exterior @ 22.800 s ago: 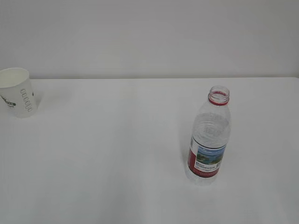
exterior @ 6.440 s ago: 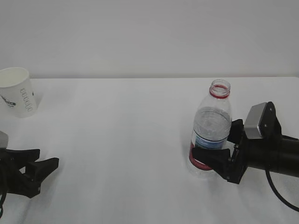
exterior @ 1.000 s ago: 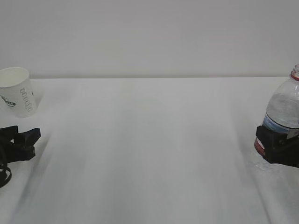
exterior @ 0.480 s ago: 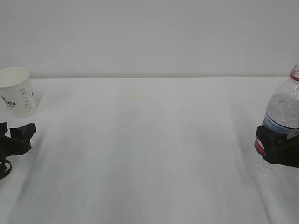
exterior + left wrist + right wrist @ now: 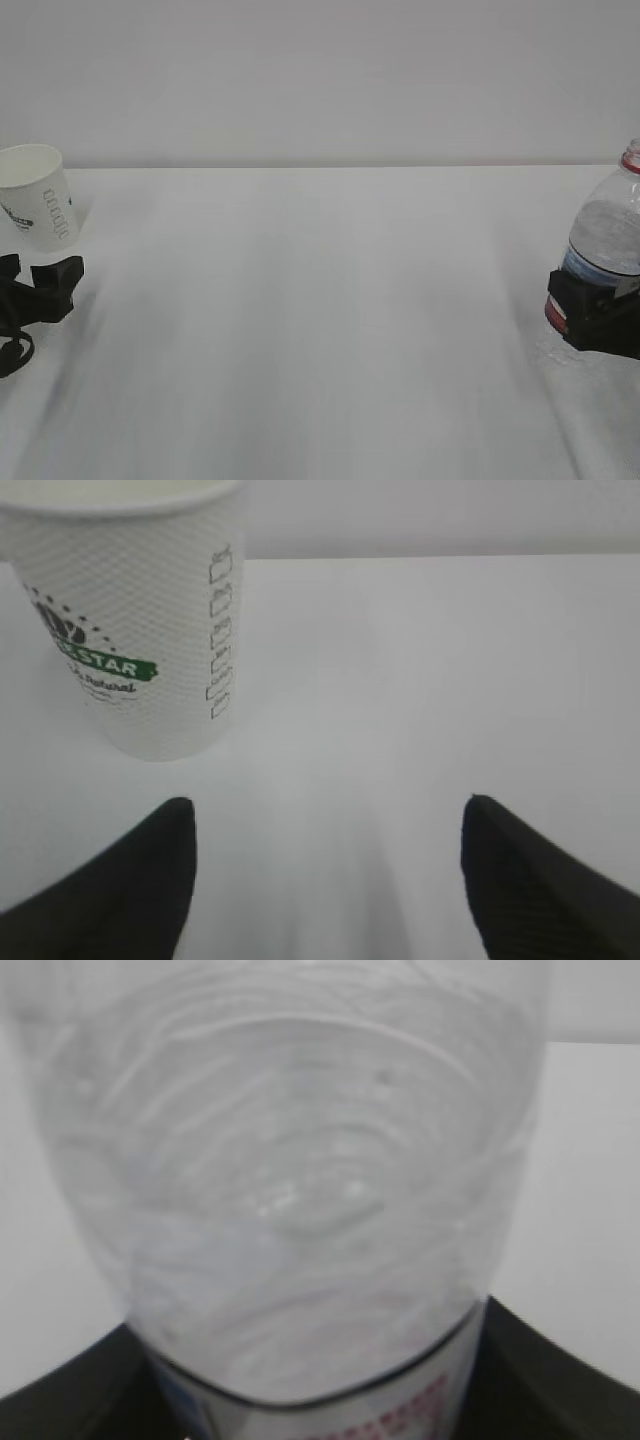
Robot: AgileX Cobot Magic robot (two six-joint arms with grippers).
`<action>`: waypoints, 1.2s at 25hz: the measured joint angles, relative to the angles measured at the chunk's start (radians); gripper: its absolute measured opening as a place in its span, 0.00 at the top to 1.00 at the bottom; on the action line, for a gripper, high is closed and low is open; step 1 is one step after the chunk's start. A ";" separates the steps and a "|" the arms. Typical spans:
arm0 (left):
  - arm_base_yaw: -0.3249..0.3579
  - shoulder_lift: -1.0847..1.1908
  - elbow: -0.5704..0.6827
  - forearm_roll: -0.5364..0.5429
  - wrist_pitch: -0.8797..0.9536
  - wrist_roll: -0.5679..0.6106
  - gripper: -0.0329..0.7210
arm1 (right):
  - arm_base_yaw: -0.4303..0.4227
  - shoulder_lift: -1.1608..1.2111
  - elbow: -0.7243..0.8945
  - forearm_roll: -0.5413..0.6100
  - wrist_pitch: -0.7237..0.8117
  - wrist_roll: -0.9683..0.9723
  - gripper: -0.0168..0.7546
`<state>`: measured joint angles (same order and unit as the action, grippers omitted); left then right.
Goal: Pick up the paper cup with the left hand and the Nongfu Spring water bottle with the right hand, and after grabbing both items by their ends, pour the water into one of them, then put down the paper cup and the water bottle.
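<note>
The paper cup point(image 5: 40, 210) stands upright at the far left of the white table point(image 5: 320, 320). My left gripper point(image 5: 45, 268) sits low just in front of it, open, with nothing between its fingers. In the left wrist view the cup point(image 5: 140, 630) is ahead and left of the gap of the left gripper point(image 5: 330, 815), apart from both fingers point(image 5: 120, 880). At the right edge my right gripper point(image 5: 592, 318) is shut on the labelled lower part of the Nongfu Spring water bottle point(image 5: 610, 235), which stands upright and uncapped with water inside. The bottle point(image 5: 290, 1180) fills the right wrist view, the right gripper point(image 5: 310, 1405) clasping it.
A plain pale wall runs behind the table's far edge point(image 5: 320, 167). A loose black cable point(image 5: 12, 355) loops under the left gripper. Nothing else stands on the tabletop between the cup and the bottle.
The left gripper's jaws have spread wider and it has edged up closer to the cup. The right gripper and the bottle have moved to the right edge.
</note>
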<state>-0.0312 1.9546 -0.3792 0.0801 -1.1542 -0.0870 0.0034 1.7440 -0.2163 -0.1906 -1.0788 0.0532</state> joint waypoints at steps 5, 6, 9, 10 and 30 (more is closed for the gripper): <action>0.000 0.054 -0.039 0.000 0.000 0.000 0.05 | 0.000 0.000 0.000 0.000 0.000 -0.002 0.33; 0.000 0.058 -0.045 0.000 0.000 0.000 0.05 | 0.000 0.000 0.000 0.000 0.000 -0.002 0.33; 0.000 0.071 -0.056 -0.003 0.000 0.000 0.04 | 0.000 -0.002 0.000 0.000 0.000 -0.002 0.33; 0.000 0.078 -0.060 -0.008 0.000 0.000 0.04 | 0.000 -0.002 0.000 0.000 0.000 -0.002 0.33; 0.000 0.152 -0.224 -0.134 0.000 0.000 0.03 | 0.000 -0.003 0.000 0.000 0.000 -0.002 0.33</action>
<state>-0.0312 2.1063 -0.6030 -0.0541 -1.1542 -0.0870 0.0034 1.7415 -0.2163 -0.1906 -1.0788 0.0515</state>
